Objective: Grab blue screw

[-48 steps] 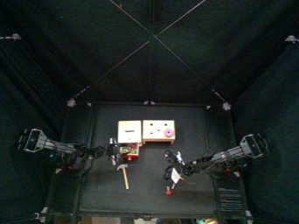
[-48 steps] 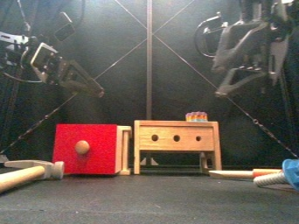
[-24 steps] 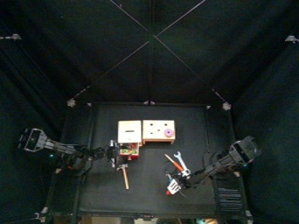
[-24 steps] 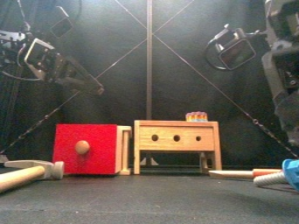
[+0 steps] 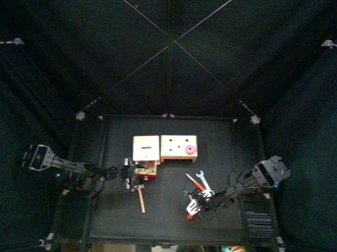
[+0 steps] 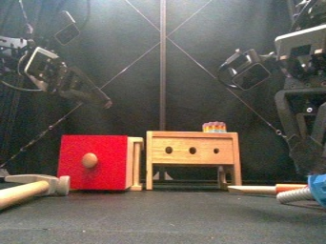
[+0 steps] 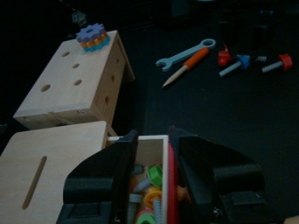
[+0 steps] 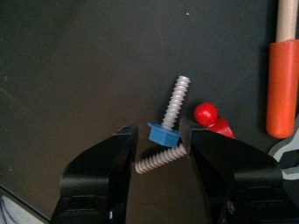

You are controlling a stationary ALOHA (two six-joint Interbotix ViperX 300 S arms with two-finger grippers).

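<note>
Blue screw point(image 8: 167, 134) between open right hand point(image 8: 163, 140)

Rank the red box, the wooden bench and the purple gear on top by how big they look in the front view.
1. Wooden bench
2. Red box, nearly as large
3. Purple gear, by far the smallest

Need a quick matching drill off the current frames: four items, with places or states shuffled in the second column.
Column 1:
1. blue screw
2. purple gear
3. red box
4. wrench

Column 2:
A. on top of the wooden block
B. between the open jaws of the right gripper
C. lying flat on the table, light blue all over
D. beside the wooden block, round knob on its front

Pairs: 1-B, 2-A, 3-D, 4-C
</note>
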